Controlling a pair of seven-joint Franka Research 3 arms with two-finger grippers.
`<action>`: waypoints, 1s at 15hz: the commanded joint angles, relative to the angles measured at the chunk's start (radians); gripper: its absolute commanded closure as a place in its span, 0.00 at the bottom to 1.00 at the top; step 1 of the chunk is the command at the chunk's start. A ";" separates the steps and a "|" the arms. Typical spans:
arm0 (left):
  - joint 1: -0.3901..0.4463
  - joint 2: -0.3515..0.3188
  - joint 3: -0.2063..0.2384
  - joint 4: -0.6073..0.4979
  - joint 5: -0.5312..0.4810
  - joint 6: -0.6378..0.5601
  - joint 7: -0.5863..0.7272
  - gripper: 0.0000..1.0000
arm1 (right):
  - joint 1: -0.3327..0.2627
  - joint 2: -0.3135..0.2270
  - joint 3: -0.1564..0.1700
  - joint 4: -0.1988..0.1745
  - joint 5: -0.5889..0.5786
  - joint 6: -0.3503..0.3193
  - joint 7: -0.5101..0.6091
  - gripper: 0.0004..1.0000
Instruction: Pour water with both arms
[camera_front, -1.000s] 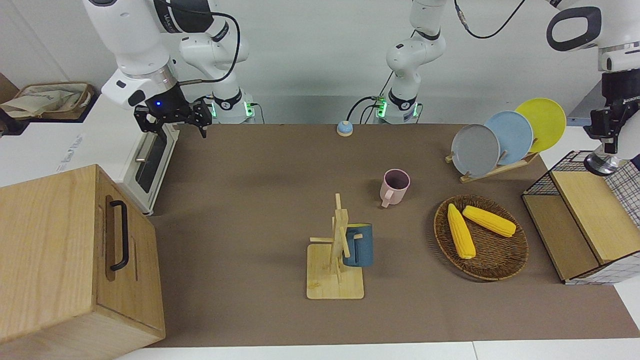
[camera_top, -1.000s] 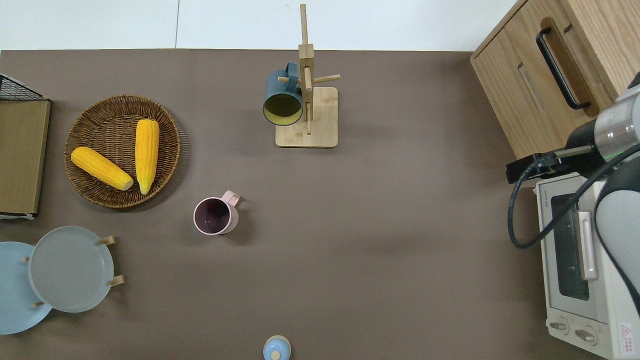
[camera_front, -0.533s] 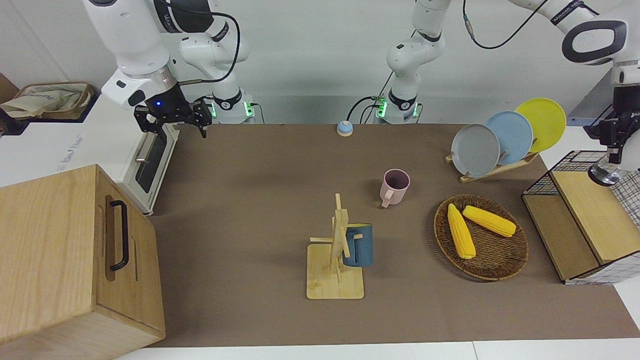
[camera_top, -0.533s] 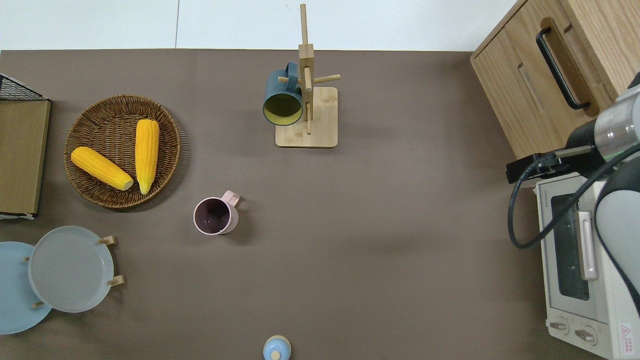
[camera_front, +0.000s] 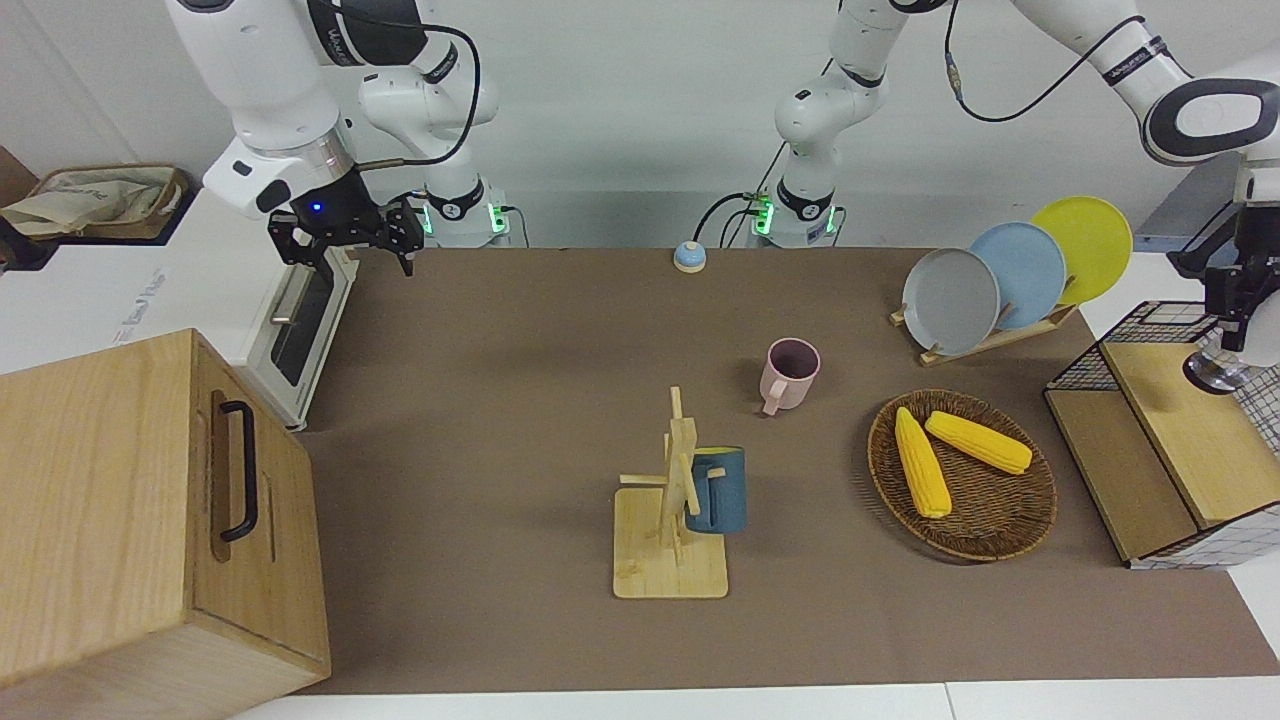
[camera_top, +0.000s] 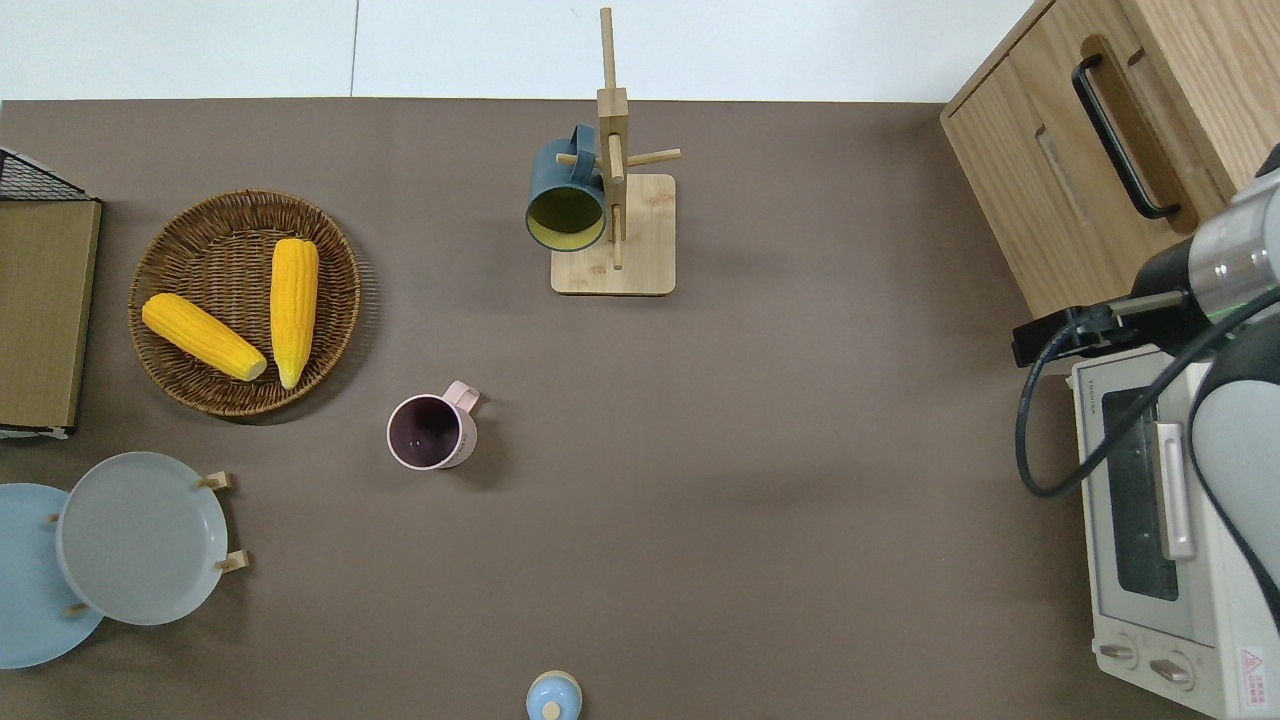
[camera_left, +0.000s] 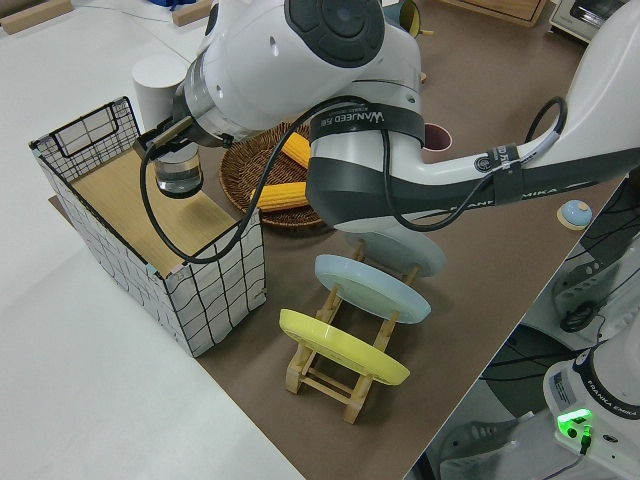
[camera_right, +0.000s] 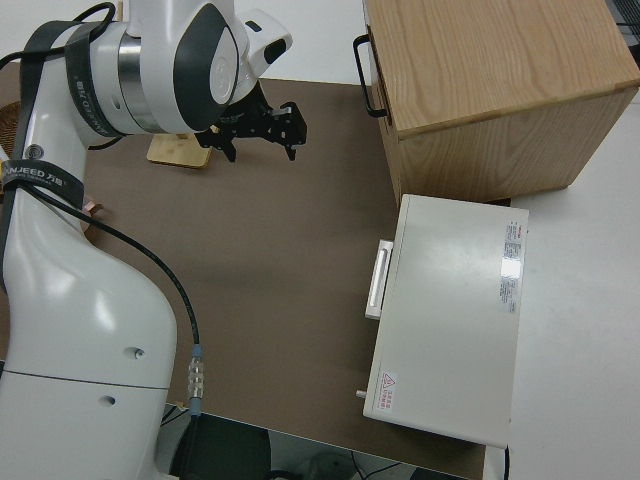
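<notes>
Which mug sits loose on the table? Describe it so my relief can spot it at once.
Start at the wicker basket holding two corn cobs. Slightly nearer the robots, toward the table's middle, a pink mug stands upright on the brown mat, empty. The other mug, dark blue, hangs on the wooden rack.

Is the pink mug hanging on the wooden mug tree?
No, the pink mug stands on the table; only the blue mug hangs on the mug tree.

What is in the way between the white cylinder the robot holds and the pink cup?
The wicker basket with two corn cobs lies on the table between the crate, where the left gripper holds the white cylinder, and the pink cup. It is low, so a lifted cylinder could probably pass over it.
</notes>
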 joint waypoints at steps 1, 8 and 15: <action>0.023 0.067 -0.003 0.086 -0.090 -0.010 0.103 1.00 | -0.002 0.000 0.000 0.009 0.004 -0.012 -0.014 0.01; 0.039 0.122 -0.005 0.103 -0.128 -0.007 0.130 1.00 | -0.002 0.000 0.000 0.009 0.004 -0.012 -0.014 0.01; 0.039 0.158 -0.005 0.103 -0.128 0.001 0.131 1.00 | -0.002 0.000 0.000 0.009 0.004 -0.012 -0.014 0.01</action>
